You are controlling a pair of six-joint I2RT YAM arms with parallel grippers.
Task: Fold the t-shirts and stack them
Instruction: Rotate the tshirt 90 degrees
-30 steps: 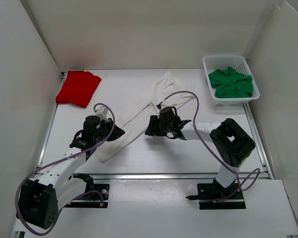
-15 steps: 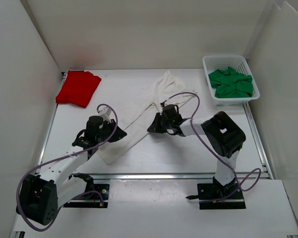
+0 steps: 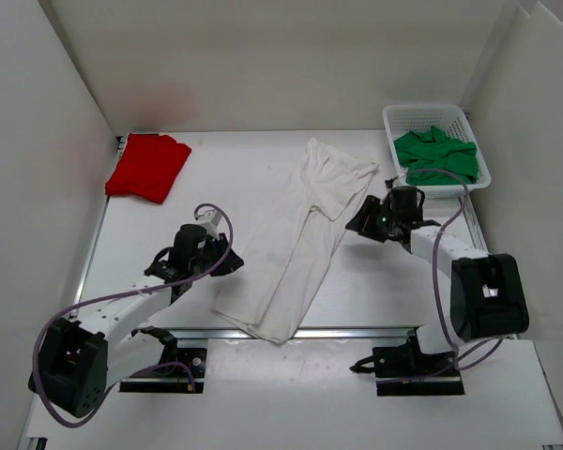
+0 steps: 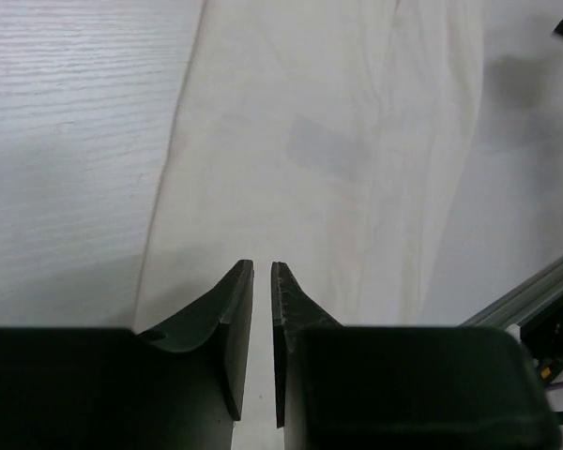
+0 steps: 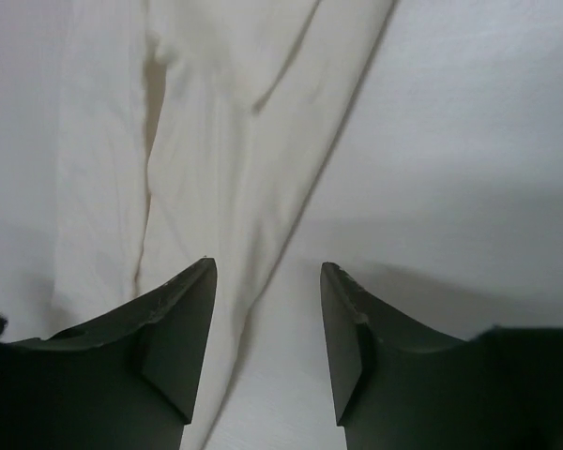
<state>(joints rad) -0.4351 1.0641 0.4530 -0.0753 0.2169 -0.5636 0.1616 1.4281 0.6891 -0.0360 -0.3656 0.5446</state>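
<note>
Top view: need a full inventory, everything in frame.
red t-shirt: 1, red, folded, far left corner of the table
white trousers: 1, white, stretched out long across mid-table, far end to near edge
green t-shirt: 1, green, crumpled in the basket
basket: 1, white mesh, far right corner
table: 1, white
walls: white panels, left, back and right
left gripper: 1, black, at the white trousers' left edge, jaws a slit apart
right gripper: 1, black, by the white trousers' right edge, open, empty
</note>
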